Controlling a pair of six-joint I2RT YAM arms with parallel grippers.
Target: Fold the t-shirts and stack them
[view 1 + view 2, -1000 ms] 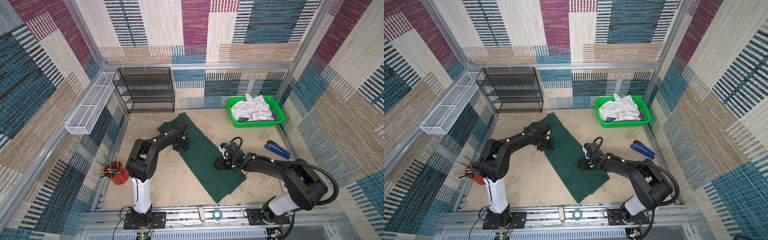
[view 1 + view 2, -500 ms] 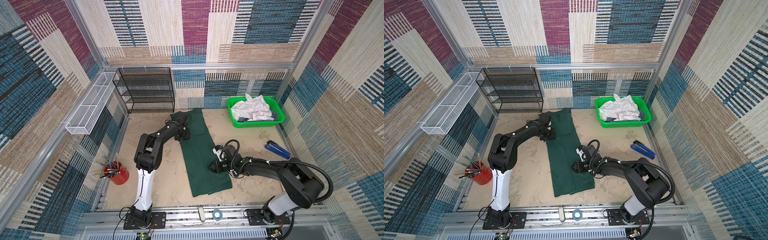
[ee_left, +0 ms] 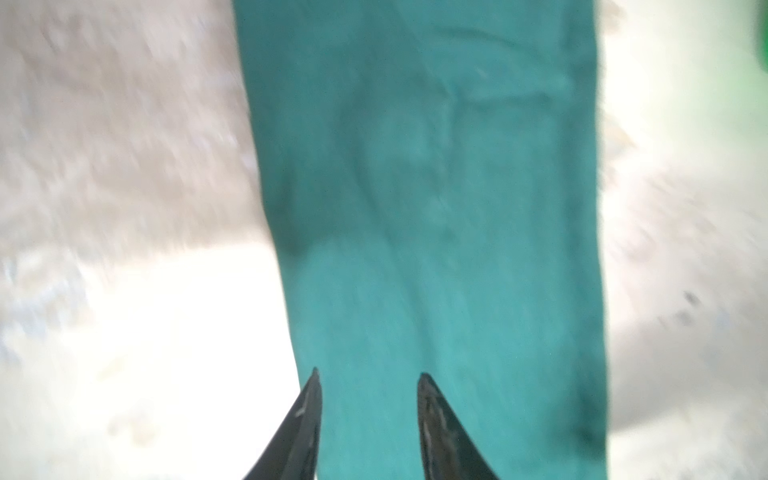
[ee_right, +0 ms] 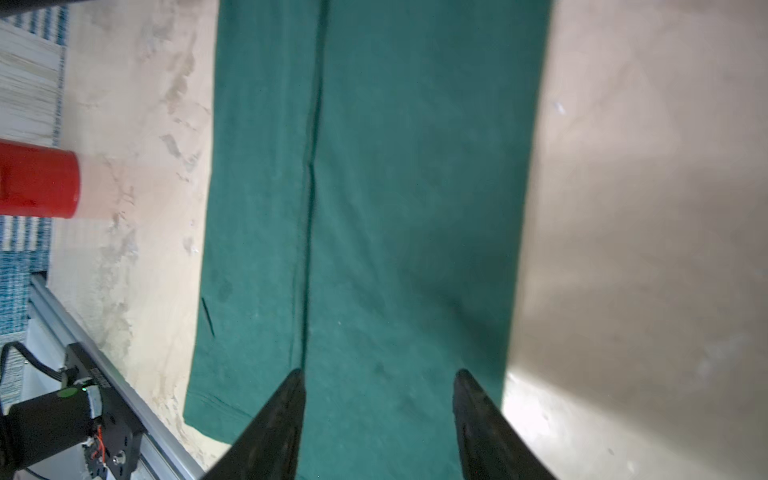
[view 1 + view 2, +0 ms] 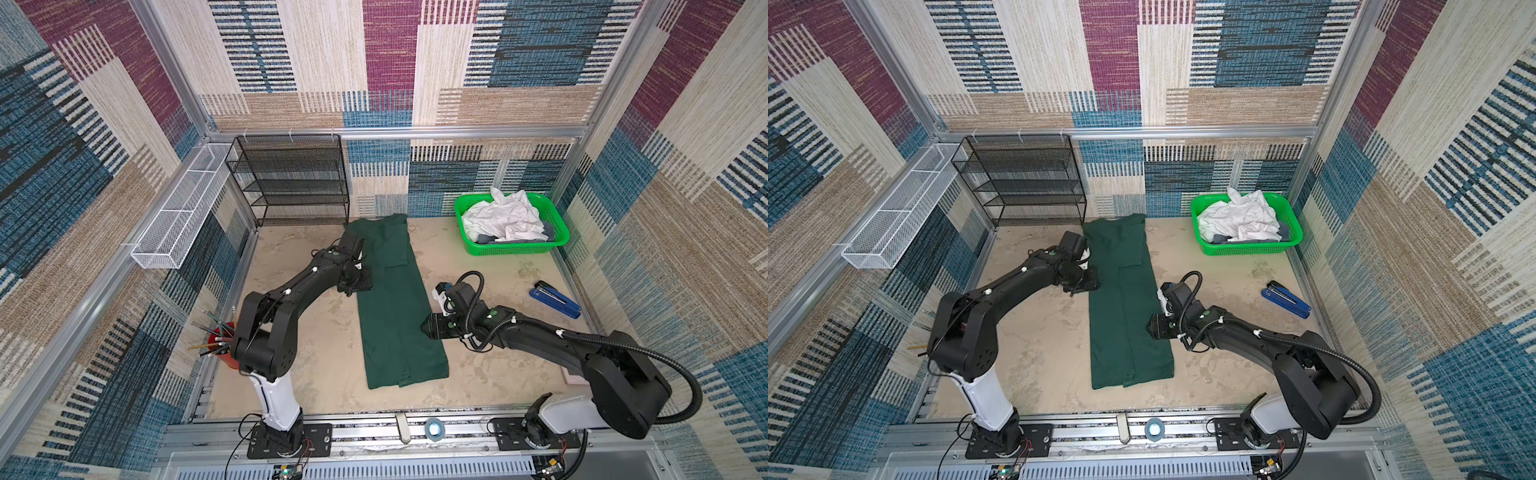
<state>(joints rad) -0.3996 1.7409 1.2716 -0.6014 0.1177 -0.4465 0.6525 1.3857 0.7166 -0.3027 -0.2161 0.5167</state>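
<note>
A dark green t-shirt [image 5: 395, 316] [image 5: 1125, 316], folded into a long narrow strip, lies flat in the middle of the table, running from back to front. My left gripper [image 5: 362, 286] [image 5: 1093, 284] is low at the strip's left edge, toward its far half. In the left wrist view the left gripper [image 3: 368, 374] is open over the cloth [image 3: 436, 208]. My right gripper [image 5: 426, 328] [image 5: 1150, 326] is at the strip's right edge, nearer the front. It is open [image 4: 378, 374] over the shirt [image 4: 415, 208]. White t-shirts [image 5: 503, 218] [image 5: 1237, 220] and some grey fabric [image 5: 486, 239] are heaped in the green basket [image 5: 515, 249].
A black mesh shelf [image 5: 291, 183] stands at the back left, with a white wire tray [image 5: 183, 216] on the left wall. A red cup of pencils [image 5: 222, 347] [image 4: 37, 183] sits front left. A blue stapler [image 5: 555, 299] lies at the right, and a tape roll [image 5: 433, 428] on the front rail.
The green shirt has swung from lying diagonally to lying nearly straight back to front, its near end shifting left. Both grippers have stayed at its edges.
</note>
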